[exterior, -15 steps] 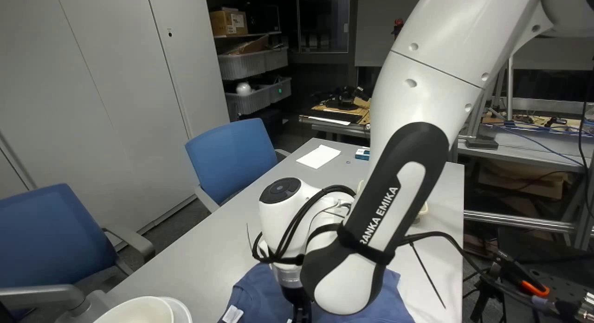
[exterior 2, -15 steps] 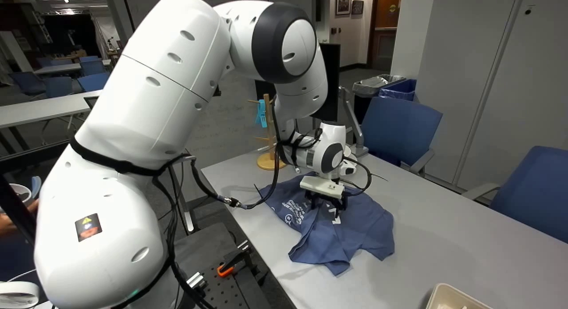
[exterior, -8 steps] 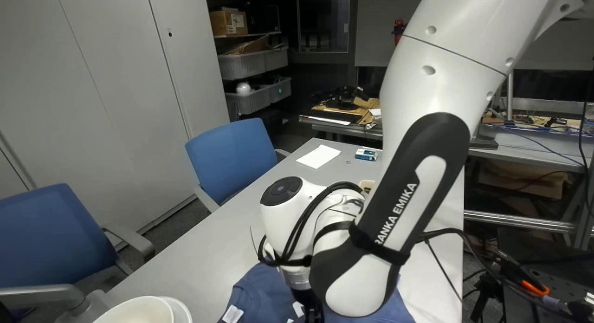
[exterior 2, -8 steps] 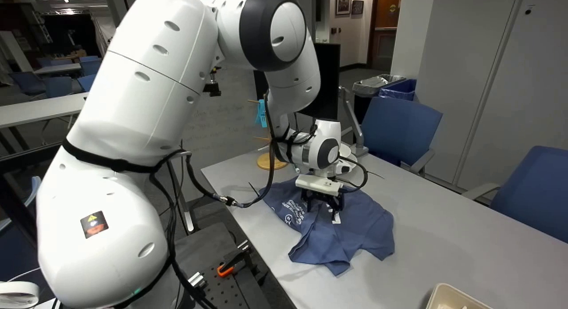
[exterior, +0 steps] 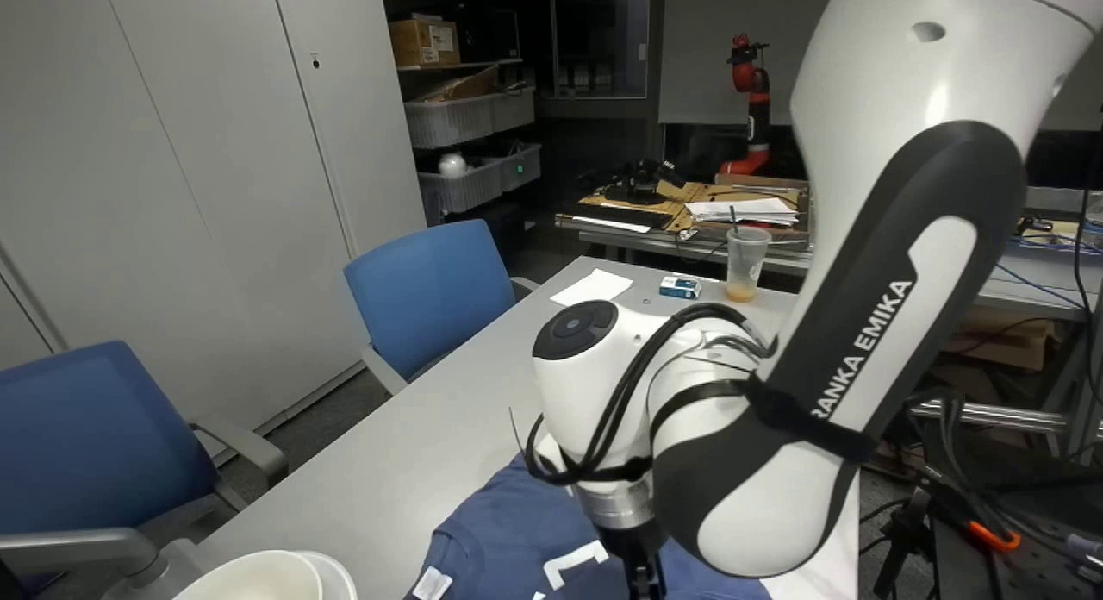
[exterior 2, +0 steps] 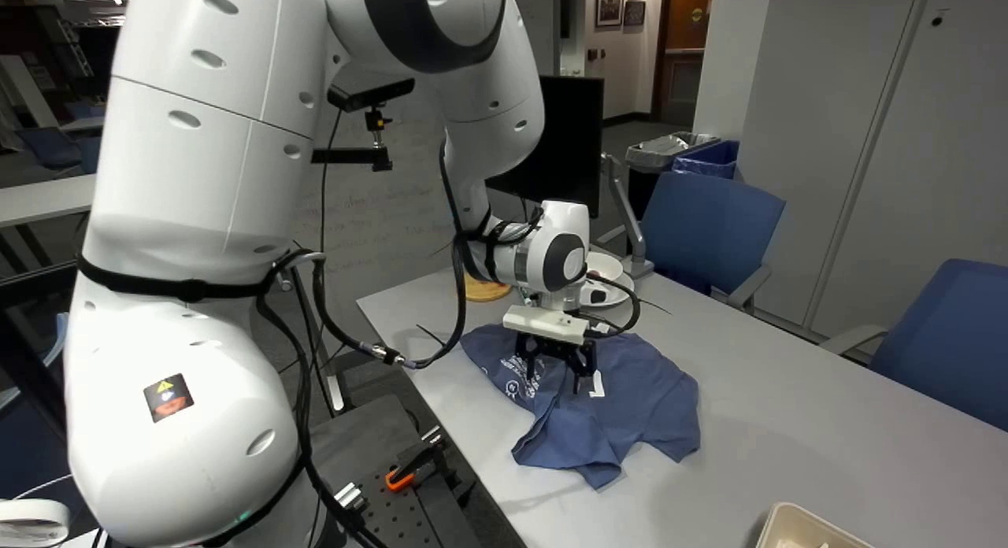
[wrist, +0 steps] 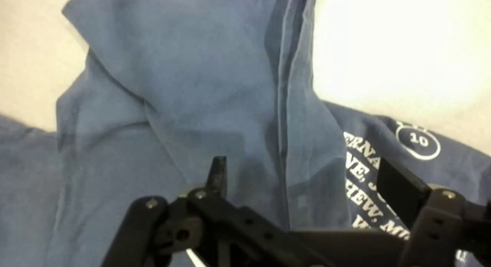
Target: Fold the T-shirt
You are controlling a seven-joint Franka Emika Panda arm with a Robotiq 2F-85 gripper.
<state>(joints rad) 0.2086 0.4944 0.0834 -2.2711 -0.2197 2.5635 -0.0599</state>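
The blue T-shirt lies rumpled on the table, partly folded over itself, with white lettering showing on one part. From above, in the wrist view, a strip of the T-shirt runs up the middle, with raised creases along its right side. My gripper is over the cloth, its two black fingers wide apart and nothing gripped between them. In an exterior view the gripper points down above the shirt's middle; whether its tips touch the fabric I cannot tell. The arm hides part of the shirt in both exterior views.
White bowls stand at one end of the table, near a wooden base. A beige container, a plastic cup, a small box and white paper are also on it. Blue chairs line one side.
The arm has shifted across the shirt, rightward in one exterior view and leftward in another, uncovering more white print. The jaws have stayed apart, and the T-shirt looks unmoved.
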